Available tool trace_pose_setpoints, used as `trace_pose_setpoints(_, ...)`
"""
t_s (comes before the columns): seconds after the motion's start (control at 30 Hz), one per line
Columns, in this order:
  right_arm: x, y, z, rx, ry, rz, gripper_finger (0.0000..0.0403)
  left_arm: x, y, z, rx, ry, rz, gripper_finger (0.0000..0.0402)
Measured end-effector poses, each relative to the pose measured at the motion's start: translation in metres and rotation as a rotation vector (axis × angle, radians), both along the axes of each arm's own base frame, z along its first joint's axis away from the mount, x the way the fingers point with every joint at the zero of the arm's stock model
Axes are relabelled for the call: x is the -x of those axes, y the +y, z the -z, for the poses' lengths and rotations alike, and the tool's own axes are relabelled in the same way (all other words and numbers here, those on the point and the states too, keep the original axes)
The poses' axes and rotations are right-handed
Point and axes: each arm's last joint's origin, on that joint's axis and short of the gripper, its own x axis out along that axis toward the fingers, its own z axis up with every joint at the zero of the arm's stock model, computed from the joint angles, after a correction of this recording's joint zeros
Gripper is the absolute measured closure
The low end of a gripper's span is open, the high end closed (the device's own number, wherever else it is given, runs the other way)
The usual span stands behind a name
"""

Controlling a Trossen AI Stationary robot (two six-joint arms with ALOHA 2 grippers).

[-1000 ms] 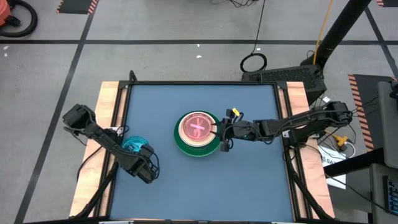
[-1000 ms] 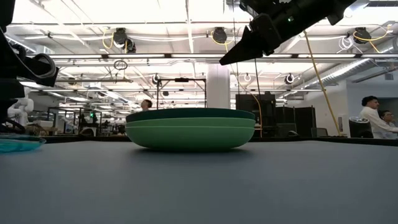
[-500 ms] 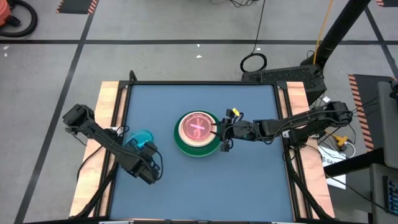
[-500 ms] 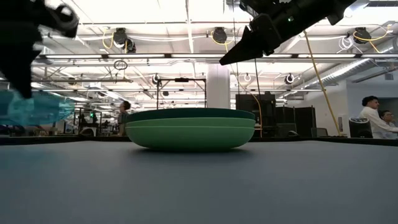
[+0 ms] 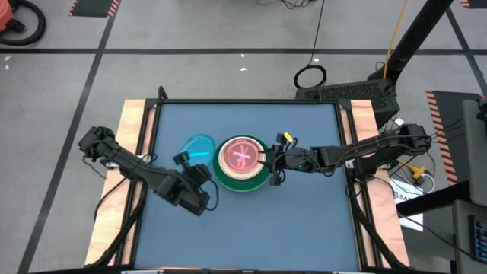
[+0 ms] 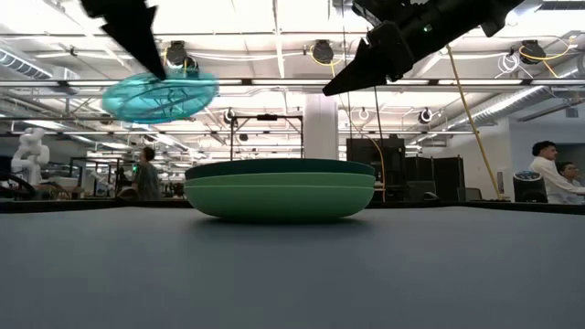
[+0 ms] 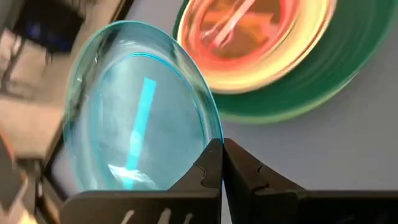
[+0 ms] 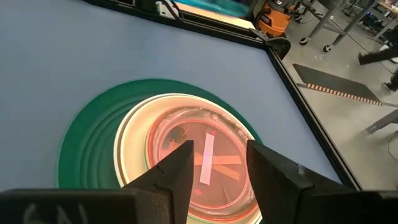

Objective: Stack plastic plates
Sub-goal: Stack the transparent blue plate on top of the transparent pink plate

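A stack of plates (image 5: 242,161) sits mid-table: dark and light green large plates at the bottom (image 6: 279,187), a cream plate, and translucent pink ones on top (image 8: 199,149). My left gripper (image 5: 195,162) is shut on a small translucent blue plate with a stripe (image 5: 199,146), held in the air just left of the stack (image 6: 160,96). My right gripper (image 8: 217,165) hovers open over the stack's right edge (image 5: 266,164), touching nothing. My left gripper (image 7: 222,155) pinches the blue plate's rim (image 7: 211,134) on its near side between the two fingers. The fingers come slanting down from the table's near-left side (image 6: 137,32). The plate is lifted clear, nearly level and slightly tilted, higher than the top of the stack.
Blue tabletop (image 5: 304,221) lies free around the stack, framed by a black raised rim and wooden side rails (image 5: 133,122). People stand in the room beyond the far edge (image 6: 548,169).
My left gripper has lifted the blue plate off the table near the left edge and carried it up and to the right, toward the stack. The plate has gone from lying on the table to hanging clear above stack height.
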Motion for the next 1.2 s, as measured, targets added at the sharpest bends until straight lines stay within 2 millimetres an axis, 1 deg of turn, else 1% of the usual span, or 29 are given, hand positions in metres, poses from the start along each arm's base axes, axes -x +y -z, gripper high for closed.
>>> trace_pose_setpoints(0.17,0.0,0.0,0.0,0.011,0.004,-0.005,0.0264,-0.023,0.003,-0.004,-0.013,-0.058,0.166,0.0398)
trace_pose_setpoints(0.27,0.0,0.0,0.0,0.011,0.004,-0.005,0.0264,-0.036,0.01,-0.007,-0.026,-0.1,0.215,0.0398)
trace_pose_setpoints(0.5,0.0,0.0,0.0,0.025,0.008,-0.011,0.0264,-0.053,0.031,-0.011,-0.038,-0.137,0.237,0.0398)
trace_pose_setpoints(0.8,0.0,0.0,0.0,0.034,0.011,-0.016,0.0264,-0.066,0.044,-0.015,0.012,-0.198,0.256,0.0398)
trace_pose_setpoints(0.97,0.0,0.0,0.0,0.04,0.014,-0.019,0.0264,-0.074,0.048,-0.009,0.016,-0.204,0.241,0.0398)
trace_pose_setpoints(1.07,0.0,0.0,0.0,0.043,0.016,-0.02,0.0264,-0.083,0.05,0.001,0.023,-0.189,0.252,0.0398)
trace_pose_setpoints(1.13,0.0,0.0,0.0,0.047,0.017,-0.022,0.0264,-0.088,0.049,0.012,0.021,-0.153,0.257,0.0398)
trace_pose_setpoints(1.2,0.0,0.0,0.0,0.048,0.021,-0.022,0.0264,-0.095,0.05,0.017,0.019,-0.166,0.255,0.0394)
